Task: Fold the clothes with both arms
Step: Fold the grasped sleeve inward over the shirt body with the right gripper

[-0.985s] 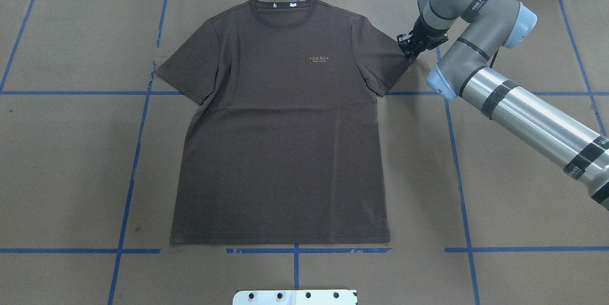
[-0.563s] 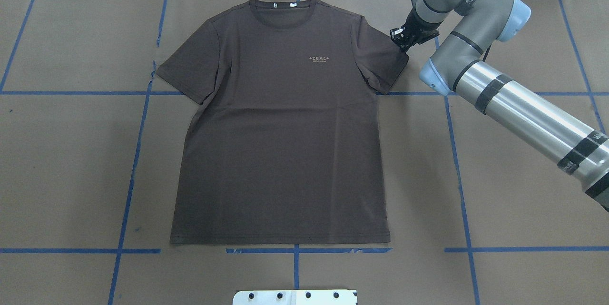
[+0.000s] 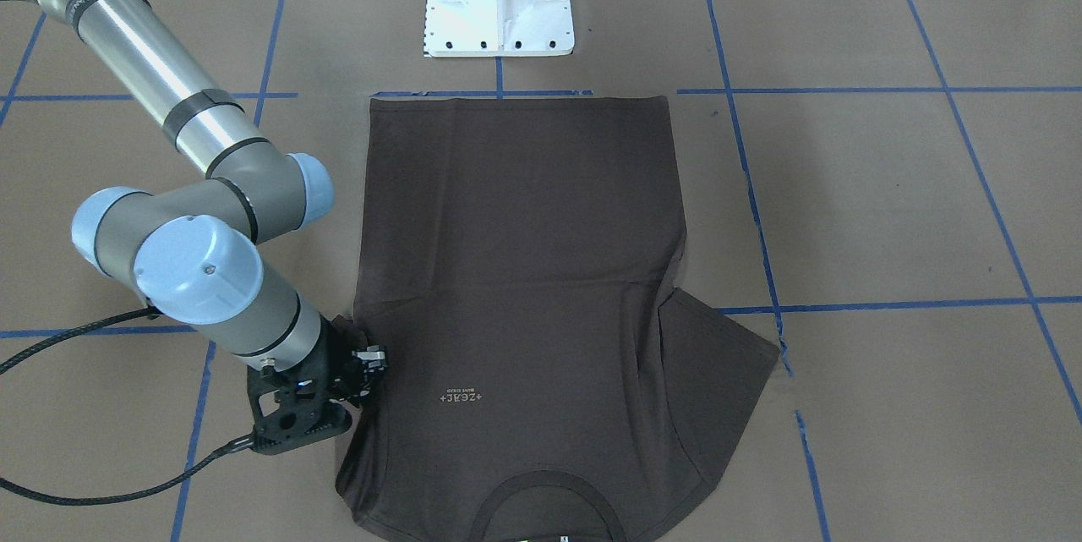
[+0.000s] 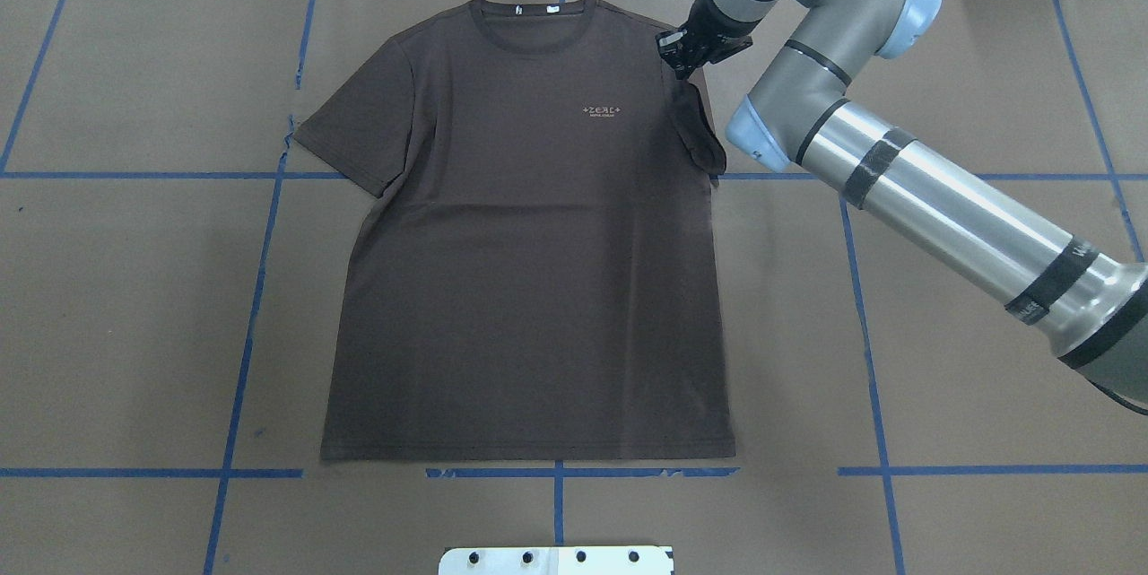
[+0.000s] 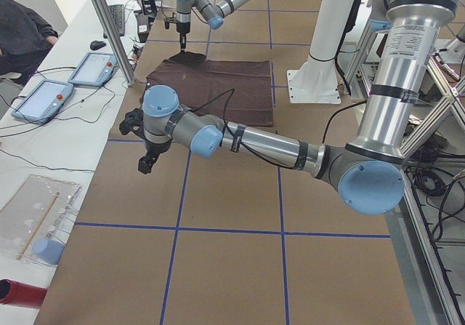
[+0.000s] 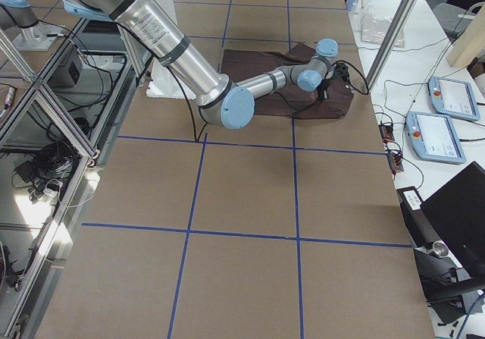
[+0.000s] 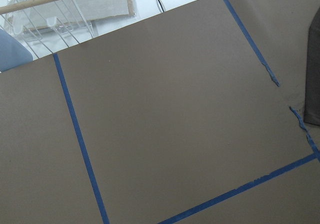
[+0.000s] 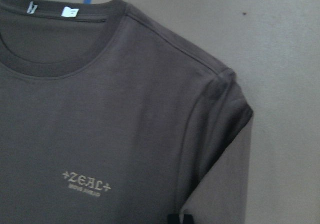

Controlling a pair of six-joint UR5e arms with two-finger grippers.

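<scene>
Counter [image 4: 134, 333]: covered in brown paper, ruled into large squares by blue tape lines [image 4: 134, 472].
T-shirt [image 4: 529, 288]: lies flat, front up, in the middle of the counter. Its hem is toward the robot's edge and its collar [image 4: 534, 48] toward the far edge, with a pale logo [image 4: 602, 111] on the chest.
Sleeve [image 4: 698, 131]: on the robot's right, it is doubled in against the body of the shirt; the other sleeve lies spread flat.
Right end effector [image 4: 686, 64]: pinching the cuff end of that sleeve.
Left end effector [image 5: 145, 163]: hangs over bare paper toward the counter's left end, well apart from the shirt. It is spread wide open.
Pedestal [image 3: 499, 1]: white, bolted at the middle of the robot's edge.
Room: a white side counter [image 5: 43, 136] runs beyond the far edge. It carries two tablets [image 5: 91, 68], cables and a clear tray [image 5: 36, 216]. Aluminium posts [image 5: 109, 27] rise beside it, and a person [image 5: 22, 27] sits there.
</scene>
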